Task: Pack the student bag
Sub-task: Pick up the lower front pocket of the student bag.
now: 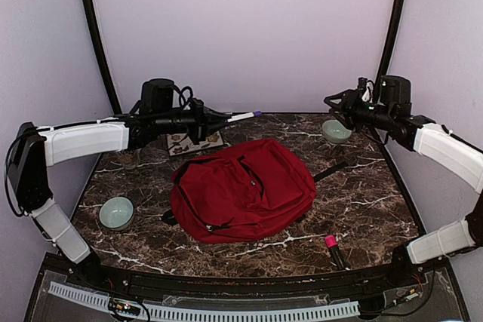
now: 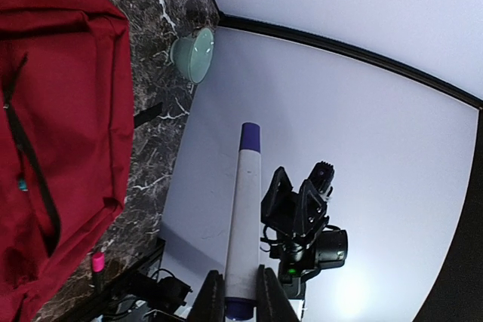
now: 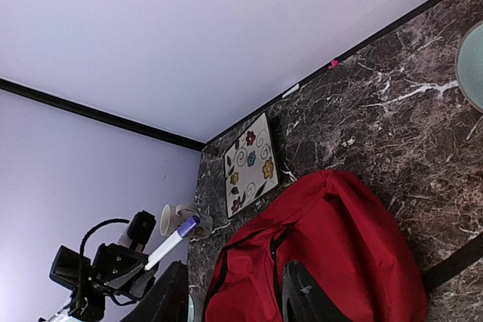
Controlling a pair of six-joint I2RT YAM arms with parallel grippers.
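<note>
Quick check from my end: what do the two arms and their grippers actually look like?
The left arm and right arm have white rounded link shells with black joints and black cylindrical motors at the wrists. Black cables loop beside the left wrist. The left gripper and right gripper have plain black fingers; no markings readable.

A robotics lab is indicated; a dark marble-patterned table (image 1: 362,201) is enclosed by plain lilac walls (image 1: 249,35), with a white slotted cable duct (image 1: 226,313) along its near edge.
</note>
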